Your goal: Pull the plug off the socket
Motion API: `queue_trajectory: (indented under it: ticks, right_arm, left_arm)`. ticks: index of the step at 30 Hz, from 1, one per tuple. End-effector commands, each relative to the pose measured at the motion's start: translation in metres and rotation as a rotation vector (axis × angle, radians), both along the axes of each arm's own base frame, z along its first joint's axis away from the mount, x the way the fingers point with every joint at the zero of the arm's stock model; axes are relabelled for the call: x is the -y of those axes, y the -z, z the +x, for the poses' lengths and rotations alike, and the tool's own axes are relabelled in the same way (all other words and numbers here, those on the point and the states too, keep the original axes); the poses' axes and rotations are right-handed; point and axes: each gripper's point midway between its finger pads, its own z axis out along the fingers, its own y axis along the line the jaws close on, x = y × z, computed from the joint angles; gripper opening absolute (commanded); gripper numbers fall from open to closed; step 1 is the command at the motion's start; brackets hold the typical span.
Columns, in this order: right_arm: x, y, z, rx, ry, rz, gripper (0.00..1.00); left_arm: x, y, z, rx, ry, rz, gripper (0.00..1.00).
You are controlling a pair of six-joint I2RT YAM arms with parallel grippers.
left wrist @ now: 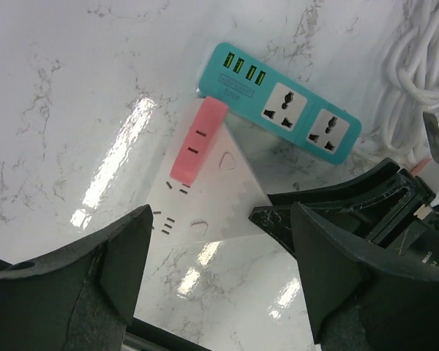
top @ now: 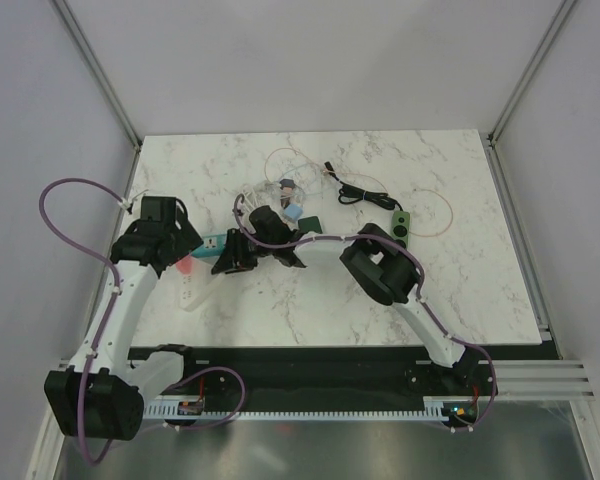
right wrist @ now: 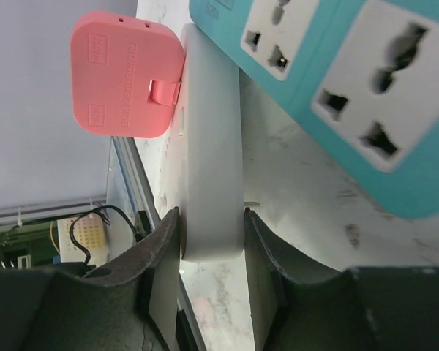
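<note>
A pink plug (left wrist: pixel 197 140) sits in a white socket strip (left wrist: pixel 205 197) that lies on the marble table; both also show in the right wrist view, the plug (right wrist: pixel 124 73) at the far end of the strip (right wrist: pixel 212 146). My right gripper (right wrist: pixel 212 241) is shut on the near end of the white strip, one finger on each side. My left gripper (left wrist: pixel 219 292) is open and empty above the table, just short of the strip and plug. In the top view the plug (top: pixel 183 266) lies between my left gripper (top: pixel 178 248) and my right gripper (top: pixel 230 258).
A teal power strip (left wrist: pixel 278 102) lies touching the white strip's far end. A coiled white cable (left wrist: pixel 417 73) is beside it. Farther back are a small blue block (top: pixel 293 212), a black cable (top: pixel 360 192) and a green device (top: pixel 401 224).
</note>
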Motion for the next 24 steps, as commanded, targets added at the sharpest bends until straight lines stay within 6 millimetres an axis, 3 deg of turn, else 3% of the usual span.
queue_trajectory:
  ticks: [1, 3, 4, 6, 16, 24]
  right_arm:
    - [0.018, 0.010, 0.011, 0.097, -0.041, -0.081, 0.00]
    - [0.017, 0.012, 0.016, 0.095, -0.051, -0.077, 0.00]
    - [0.017, 0.013, 0.015, 0.088, -0.067, -0.069, 0.00]
    - [0.016, 0.015, 0.017, 0.083, -0.080, -0.060, 0.00]
    - [0.027, 0.019, 0.017, 0.073, -0.122, -0.036, 0.00]
    - [0.028, 0.014, 0.010, 0.059, -0.154, 0.012, 0.00]
  left_arm:
    - [0.004, -0.007, 0.000, 0.053, 0.059, 0.005, 0.83]
    - [0.005, -0.003, -0.003, 0.043, 0.070, 0.005, 0.82]
    - [0.006, 0.004, -0.006, 0.024, 0.080, 0.003, 0.70]
    - [0.006, 0.011, -0.009, -0.003, 0.081, 0.005, 0.65]
    - [-0.011, 0.041, 0.001, -0.166, 0.063, 0.052, 0.77]
    - [-0.007, 0.058, 0.012, -0.192, 0.102, 0.017, 0.72]
